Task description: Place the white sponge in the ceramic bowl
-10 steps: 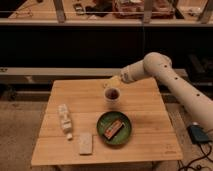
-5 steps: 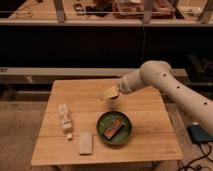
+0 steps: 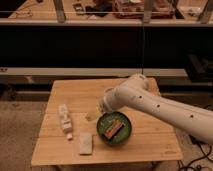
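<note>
The white sponge [image 3: 86,143] lies flat near the front edge of the wooden table [image 3: 75,92], just left of the ceramic bowl [image 3: 126,134]. The dark-green bowl holds a brown-orange rectangular item [image 3: 113,128]. My gripper [image 3: 92,116] hangs well above the table at the bowl's upper left rim, a short way behind and to the right of the sponge, and is apart from it. The white arm [image 3: 150,102] reaches in from the right and passes over the table behind the bowl.
A lumpy white bottle-like object [image 3: 64,118] lies on the left side of the table, with a small cap [image 3: 68,135] at its near end. A dark railing and shelving stand behind the table. The table's edge drops away on all sides.
The arm has swung left and toward the table's front. The gripper went from above the small white cup at the back to the bowl's left rim. The arm now hides the cup.
</note>
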You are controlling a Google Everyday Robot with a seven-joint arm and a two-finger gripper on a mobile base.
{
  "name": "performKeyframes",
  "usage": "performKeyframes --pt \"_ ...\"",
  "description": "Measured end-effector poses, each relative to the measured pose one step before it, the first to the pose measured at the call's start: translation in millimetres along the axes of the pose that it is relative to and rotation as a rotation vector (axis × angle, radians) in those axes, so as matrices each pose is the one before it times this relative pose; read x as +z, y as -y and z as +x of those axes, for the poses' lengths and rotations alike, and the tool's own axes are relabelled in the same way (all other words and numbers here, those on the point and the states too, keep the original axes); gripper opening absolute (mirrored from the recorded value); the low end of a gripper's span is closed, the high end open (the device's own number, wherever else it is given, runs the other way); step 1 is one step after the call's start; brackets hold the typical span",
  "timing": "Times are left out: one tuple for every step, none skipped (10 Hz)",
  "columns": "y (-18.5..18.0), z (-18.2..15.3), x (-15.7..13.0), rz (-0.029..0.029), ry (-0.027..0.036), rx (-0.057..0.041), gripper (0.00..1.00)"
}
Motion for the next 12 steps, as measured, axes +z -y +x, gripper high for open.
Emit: performKeyframes --pt "-0.3 0.09 0.33 -0.0062 0.00057 -0.01113 0.8" --pt "-1.27 -0.95 -1.05 -0.00212 -0.00047 0.00173 0.8" --pt "0.61 0.6 0.47 0.00147 0.00015 -0.00094 0.8" --pt "0.61 -0.5 0.81 0.00144 0.00567 -0.00159 0.8" --pt "-0.2 -3.2 0.89 -0.00346 0.01755 -0.00068 0.8" --pt "4.56 -4.71 6.88 -0.00511 0.04426 -0.00748 0.8" --pt "11.01 -3.6 13.85 -0.01164 0.05865 -0.03105 0.8" --pt "7.46 0.07 8.79 -0.01075 0.03036 -0.02454 0.8" --pt "8.9 0.85 10.45 -0.00884 0.02854 -0.02753 0.8" --pt "10.19 3.43 11.14 -0.00257 0.02424 -0.02491 0.8" --pt "4.8 1.93 6.67 -0.00273 0.01296 -0.01364 0.8" --pt "5.67 1.54 7.61 0.00412 0.01235 -0.01013 0.8"
